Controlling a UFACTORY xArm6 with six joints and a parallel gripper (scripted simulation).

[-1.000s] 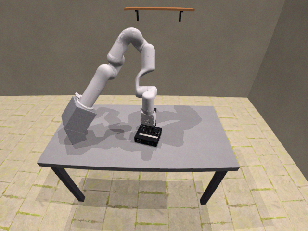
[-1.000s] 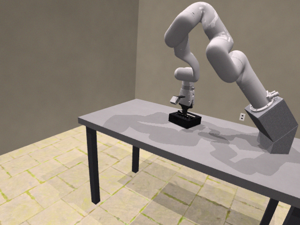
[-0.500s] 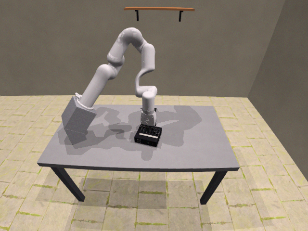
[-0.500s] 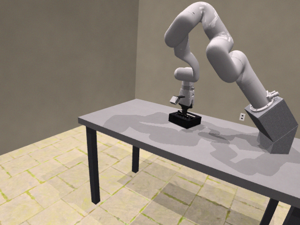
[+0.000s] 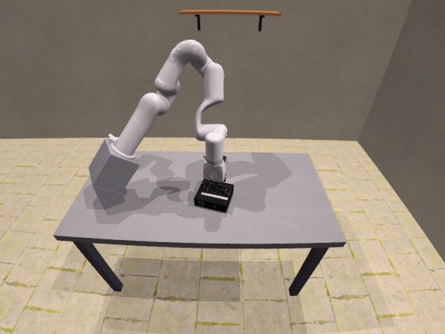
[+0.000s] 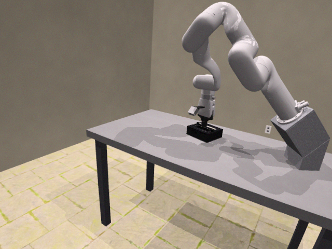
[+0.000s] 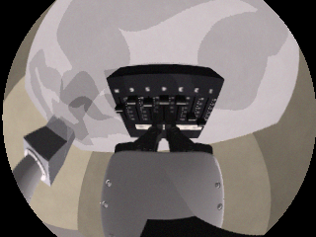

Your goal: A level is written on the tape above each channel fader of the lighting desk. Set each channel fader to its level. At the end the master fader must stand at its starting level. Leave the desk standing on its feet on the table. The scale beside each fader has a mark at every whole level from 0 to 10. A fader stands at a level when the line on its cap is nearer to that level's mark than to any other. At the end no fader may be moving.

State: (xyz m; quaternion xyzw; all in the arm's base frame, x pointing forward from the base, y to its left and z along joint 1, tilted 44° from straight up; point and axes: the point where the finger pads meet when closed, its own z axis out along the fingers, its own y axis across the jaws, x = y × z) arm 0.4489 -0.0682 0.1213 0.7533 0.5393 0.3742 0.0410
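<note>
The black lighting desk (image 5: 214, 201) (image 6: 205, 133) (image 7: 165, 79) stands on its feet near the middle of the grey table (image 5: 280, 223) (image 6: 161, 150). It has a row of several faders and a white tape strip (image 5: 214, 195) (image 7: 141, 128). The fader caps and the written levels are too small to read. My gripper (image 5: 215, 183) (image 6: 204, 122) (image 7: 164, 111) points straight down and is shut, its fingertips pressed together on the desk's top face among the middle faders, at the end near the tape. I cannot tell which fader the tips touch.
The arm's grey base box (image 5: 112, 170) (image 6: 303, 136) sits tilted on the table's left end in the top view. A wooden shelf (image 5: 229, 12) hangs on the back wall. A wall socket (image 6: 267, 129) shows behind the table.
</note>
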